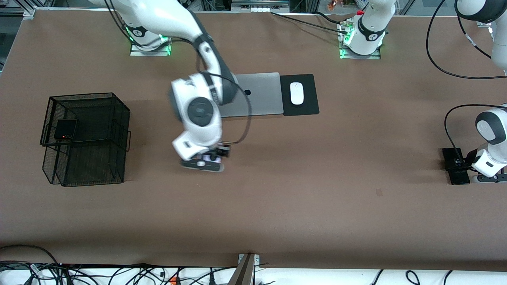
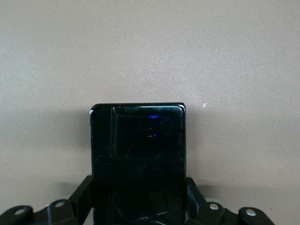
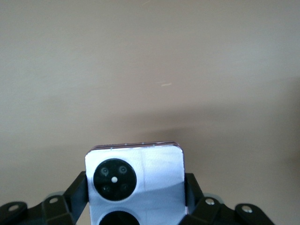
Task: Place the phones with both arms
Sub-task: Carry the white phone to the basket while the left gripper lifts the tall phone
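Note:
The lilac-white phone [image 3: 145, 176] with two black circles sits between the fingers [image 3: 77, 192] of my right gripper [image 3: 136, 199], which is shut on it. This happens above the middle of the brown table [image 1: 317, 198], where the right gripper [image 1: 208, 160] hangs under its white wrist. The long black phone [image 2: 138, 150] lies flat at the left arm's end of the table, and my left gripper [image 2: 138, 199] is closing on its sides. From the front, that phone [image 1: 453, 158] lies between the left gripper's fingers. The small black folded phone [image 1: 65, 129] lies in the mesh basket [image 1: 115, 118].
The black wire basket stands at the right arm's end of the table. A closed silver laptop [image 1: 261, 95] and a white mouse [image 1: 296, 93] on a black pad [image 1: 309, 107] lie near the robots' bases. Cables [image 1: 119, 275] run along the table's front edge.

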Controlling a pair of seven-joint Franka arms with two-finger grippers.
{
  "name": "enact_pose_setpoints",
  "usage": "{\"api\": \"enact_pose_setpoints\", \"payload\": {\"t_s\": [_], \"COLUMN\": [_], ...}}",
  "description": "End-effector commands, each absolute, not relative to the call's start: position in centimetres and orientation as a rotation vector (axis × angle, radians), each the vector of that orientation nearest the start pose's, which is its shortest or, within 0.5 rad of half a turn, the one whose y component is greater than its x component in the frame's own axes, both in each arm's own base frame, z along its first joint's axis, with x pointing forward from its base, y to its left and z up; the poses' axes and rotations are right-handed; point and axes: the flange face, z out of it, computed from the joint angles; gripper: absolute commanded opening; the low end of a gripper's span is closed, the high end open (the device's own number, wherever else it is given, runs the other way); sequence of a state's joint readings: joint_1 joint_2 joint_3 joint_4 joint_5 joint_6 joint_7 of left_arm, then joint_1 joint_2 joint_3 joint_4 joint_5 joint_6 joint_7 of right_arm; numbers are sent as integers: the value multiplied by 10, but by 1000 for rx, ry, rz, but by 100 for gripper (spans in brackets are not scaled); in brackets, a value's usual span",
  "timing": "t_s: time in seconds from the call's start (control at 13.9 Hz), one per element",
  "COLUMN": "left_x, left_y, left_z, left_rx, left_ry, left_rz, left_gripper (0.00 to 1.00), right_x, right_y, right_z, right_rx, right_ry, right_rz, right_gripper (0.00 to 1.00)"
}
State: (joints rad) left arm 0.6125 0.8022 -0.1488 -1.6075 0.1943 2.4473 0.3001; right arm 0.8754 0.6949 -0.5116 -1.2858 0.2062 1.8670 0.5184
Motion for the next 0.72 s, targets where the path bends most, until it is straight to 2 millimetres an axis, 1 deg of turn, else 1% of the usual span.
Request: {"api": "enact_pose_setpoints", "payload": {"t_s": [0.0,0.07,0.14,0.29,0.36,0.43,0.58,0.65], "left_x": [617,618,622,630,632,637,644,649], "left_y": [309,308,304,291,286,283,285,283], "left_z": [150,150,155,160,161,170,188,194], "left_rx": [-3115,-3114,-3110,-3101,-3099,-3099,-3101,-3101], "left_ry": [-121,-120,-105,-102,-108,-108,-107,-101], "left_rz": [-57,-57,-62,-61,-52,-38,22,39], "left_gripper": [47,40,37,36,34,33,33,33], "right_x": [638,639,640,642,642,640,632,625], "right_y": [286,262,230,167,144,120,78,58], "right_z": [428,443,458,477,480,482,472,464], "right_rx": [-3239,-3242,-3252,-3279,-3282,-3284,-3256,-3236], "right_ry": [204,192,157,93,52,37,31,38], "right_rz": [53,96,153,255,293,333,399,428], "right_gripper": [0,0,0,0,0,0,0,0]}}
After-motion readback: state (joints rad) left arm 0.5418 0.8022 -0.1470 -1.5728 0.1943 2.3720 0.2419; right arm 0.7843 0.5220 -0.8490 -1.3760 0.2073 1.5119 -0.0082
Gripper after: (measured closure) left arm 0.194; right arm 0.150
